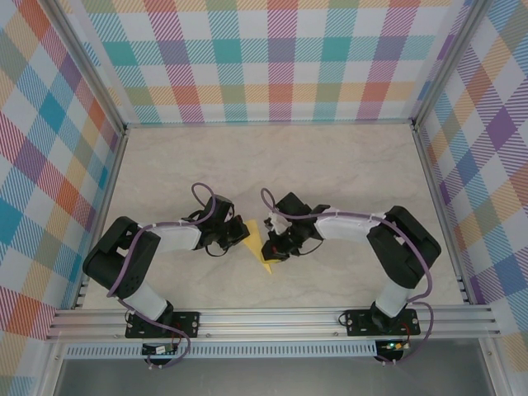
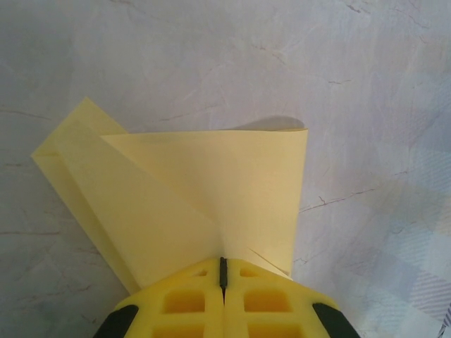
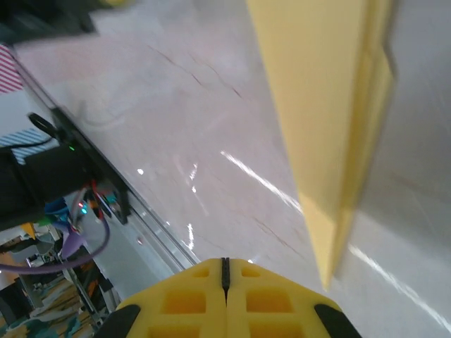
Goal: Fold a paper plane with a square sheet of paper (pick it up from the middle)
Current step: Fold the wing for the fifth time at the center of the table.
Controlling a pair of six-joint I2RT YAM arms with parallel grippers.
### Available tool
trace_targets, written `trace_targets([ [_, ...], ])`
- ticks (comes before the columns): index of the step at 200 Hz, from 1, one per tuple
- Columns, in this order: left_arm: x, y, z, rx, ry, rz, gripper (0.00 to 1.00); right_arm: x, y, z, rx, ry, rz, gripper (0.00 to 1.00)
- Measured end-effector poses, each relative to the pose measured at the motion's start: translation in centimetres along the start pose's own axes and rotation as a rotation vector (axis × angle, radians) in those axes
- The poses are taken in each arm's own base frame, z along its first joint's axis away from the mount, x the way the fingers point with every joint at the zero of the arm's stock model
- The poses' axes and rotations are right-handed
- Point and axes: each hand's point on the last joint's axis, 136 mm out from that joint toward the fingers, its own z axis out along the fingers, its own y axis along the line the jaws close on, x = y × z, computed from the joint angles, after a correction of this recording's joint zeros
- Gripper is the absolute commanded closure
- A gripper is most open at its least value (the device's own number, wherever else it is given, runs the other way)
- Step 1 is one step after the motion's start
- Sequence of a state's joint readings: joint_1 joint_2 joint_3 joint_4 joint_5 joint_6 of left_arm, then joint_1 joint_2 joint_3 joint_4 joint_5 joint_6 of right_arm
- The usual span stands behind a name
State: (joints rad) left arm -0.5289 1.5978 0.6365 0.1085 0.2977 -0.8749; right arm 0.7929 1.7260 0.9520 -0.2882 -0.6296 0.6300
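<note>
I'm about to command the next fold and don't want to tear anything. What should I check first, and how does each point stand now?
1. Grip: left gripper shut on the folded paper: ok, the paper runs into its closed tips.
2. Other arm free: right gripper shut, paper beside it, not between its fingers: ok.
3. Layers aligned: not ok, one flap sticks out at the side.
4. Paper lying flat on the table: cannot tell.

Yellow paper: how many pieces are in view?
1: a folded bright-yellow paper sheet near the table's middle, pinched by the left gripper, beside the right gripper. Grippers could hide more.
</note>
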Motion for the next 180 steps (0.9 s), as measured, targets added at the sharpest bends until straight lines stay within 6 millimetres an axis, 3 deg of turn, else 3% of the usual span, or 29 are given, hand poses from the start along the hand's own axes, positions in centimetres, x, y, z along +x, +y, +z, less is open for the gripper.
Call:
trace_targets([
  [16,0.0,0.0,0.0,0.000,0.000,0.000,1.00,-1.7,0.6,0.7,-0.014,-0.013,-0.003,1.00],
  [30,0.0,0.0,0.0,0.001,-0.001,0.000,1.00,-2.3,-0.1,1.6,-0.003,-0.012,0.008,1.00],
  [72,-0.1,0.0,-0.1,-0.003,-0.007,0.005,1.00,-1.4,-3.3,3.2,0.064,0.033,0.075,1.00],
  [100,-0.5,0.2,-0.2,-0.002,-0.013,0.009,0.96,-1.1,-3.7,3.3,0.046,0.035,0.060,1.00],
  [180,-5.6,2.4,-2.0,0.022,-0.073,-0.005,0.88,-0.9,-3.7,3.2,0.026,0.038,-0.007,1.00],
])
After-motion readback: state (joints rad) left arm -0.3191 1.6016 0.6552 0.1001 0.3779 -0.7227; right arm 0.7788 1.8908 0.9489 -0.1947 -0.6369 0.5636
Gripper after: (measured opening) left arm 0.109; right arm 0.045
